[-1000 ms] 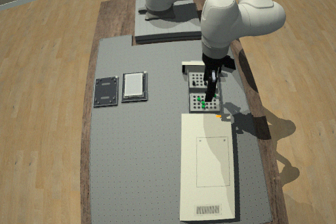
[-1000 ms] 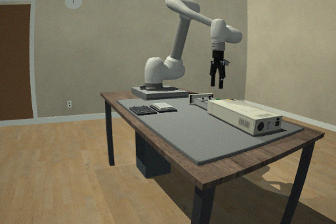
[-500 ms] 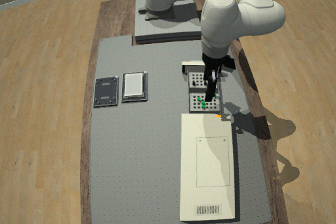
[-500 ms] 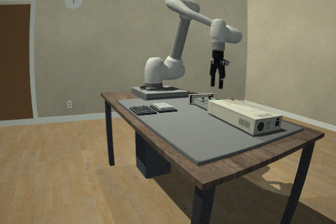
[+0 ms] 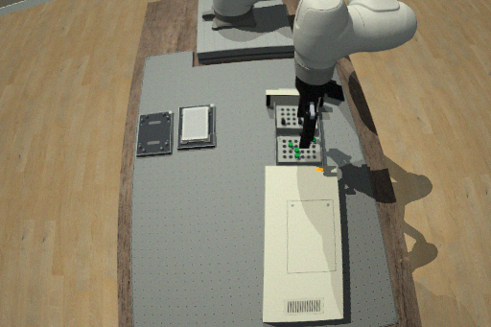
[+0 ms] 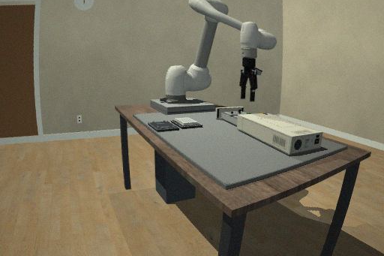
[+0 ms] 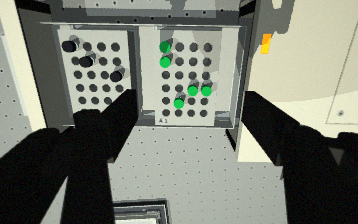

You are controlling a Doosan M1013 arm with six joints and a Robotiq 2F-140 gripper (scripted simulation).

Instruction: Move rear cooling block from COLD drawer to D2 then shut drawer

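While the spread, empty tool hangs above, lower it squarely astride the rear block, keeping tubes undisturbed.

Below the open pincer fingers lie two blocks, one with black tubes, one with green.

the table has a dark brown wood-grain top with a dull sheen, and the floor is lighter, satin wood planking; a matt grey deck, dotted with fine holes, looks like anodised metal; the cooler wears a smooth, matt cream casing like painted sheet metal or plastic; the arm has smooth off-white shells with a soft gloss; the gripper is matt black; the cooling blocks look like pale, dull metal; the tube caps are glossy green plastic
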